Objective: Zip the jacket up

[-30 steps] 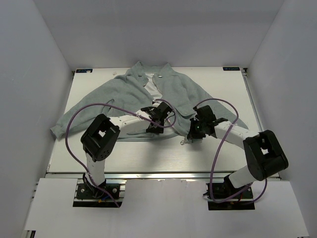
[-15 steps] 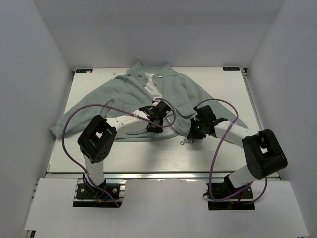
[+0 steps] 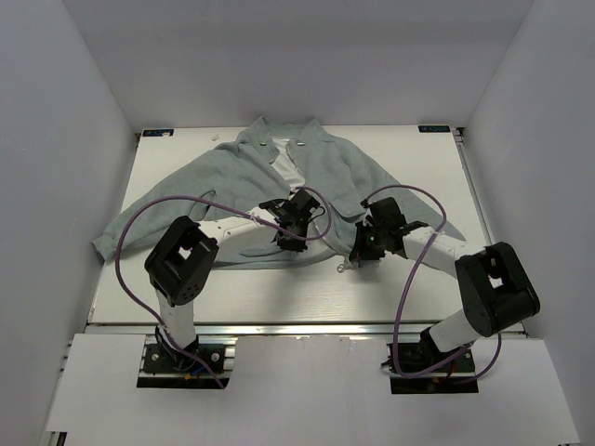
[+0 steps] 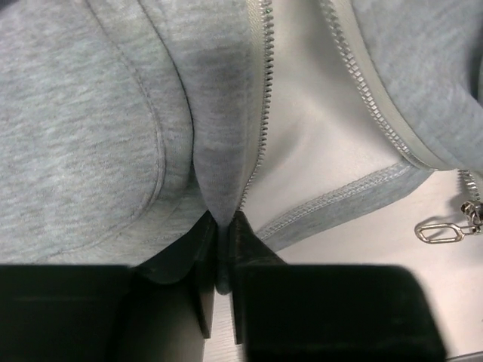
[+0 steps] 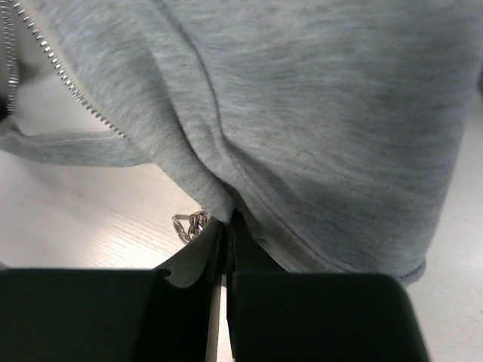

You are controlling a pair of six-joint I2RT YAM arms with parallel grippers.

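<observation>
The jacket (image 3: 232,172) lay spread on the table (image 3: 279,293), its collar at the far side and its front open; my left gripper (image 4: 223,230) was closed almost fully on a fold of the fabric just beside one zipper row (image 4: 264,90); my right gripper (image 5: 225,230) was pressed together on the hem of the other front panel, near the metal pull ring (image 5: 190,224).
</observation>
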